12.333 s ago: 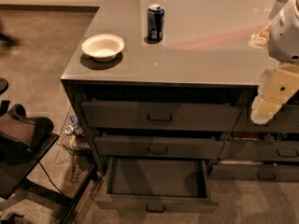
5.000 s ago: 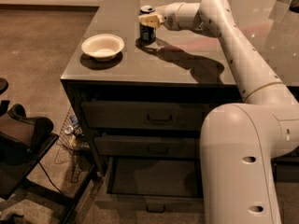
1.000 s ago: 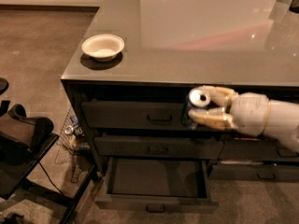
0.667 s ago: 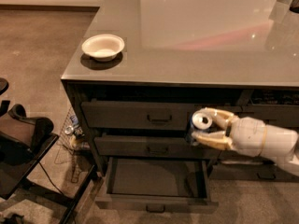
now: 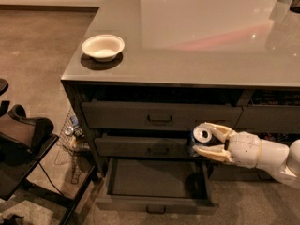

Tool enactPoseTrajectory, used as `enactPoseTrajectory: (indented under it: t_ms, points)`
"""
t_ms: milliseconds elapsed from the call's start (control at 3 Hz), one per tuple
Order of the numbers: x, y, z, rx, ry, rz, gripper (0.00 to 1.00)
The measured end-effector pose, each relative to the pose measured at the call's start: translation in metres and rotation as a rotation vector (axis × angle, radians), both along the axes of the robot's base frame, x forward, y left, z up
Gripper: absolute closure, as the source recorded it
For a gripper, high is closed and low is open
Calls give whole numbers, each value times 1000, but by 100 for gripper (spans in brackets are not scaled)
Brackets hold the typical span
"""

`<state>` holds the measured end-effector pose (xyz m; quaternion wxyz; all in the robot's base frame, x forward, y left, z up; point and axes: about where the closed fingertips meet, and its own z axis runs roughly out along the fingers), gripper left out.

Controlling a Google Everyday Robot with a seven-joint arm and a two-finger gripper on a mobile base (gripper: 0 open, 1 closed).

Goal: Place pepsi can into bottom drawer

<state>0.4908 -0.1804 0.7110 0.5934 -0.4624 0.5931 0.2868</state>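
Note:
The pepsi can (image 5: 201,137) is a dark blue can with a silver top, held upright between my cream fingers (image 5: 212,150). My gripper (image 5: 205,139) is shut on it, reaching in from the right at the height of the middle drawer. It hangs above the right end of the bottom drawer (image 5: 154,202), which is pulled open and shows a bare dark inside. The can's lower body is partly hidden by my fingers.
A white bowl (image 5: 103,46) sits at the near left corner of the grey counter (image 5: 201,41). Two shut drawers (image 5: 159,116) lie above the open one. A dark chair (image 5: 23,139) and a wire basket (image 5: 70,135) stand at the left on the carpet.
My gripper with the can has moved down and slightly right, from the level of the top drawer to that of the middle drawer, over the open bottom drawer.

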Motion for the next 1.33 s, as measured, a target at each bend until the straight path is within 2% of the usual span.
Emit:
enactPoseTrajectory:
  t_ms: [333,667,1333]
  points:
    - [0,8,-4,-5,9,8,100]
    - [-1,34,-40,23,30,32,100]
    - [16,69,-172,85,81,70,100]
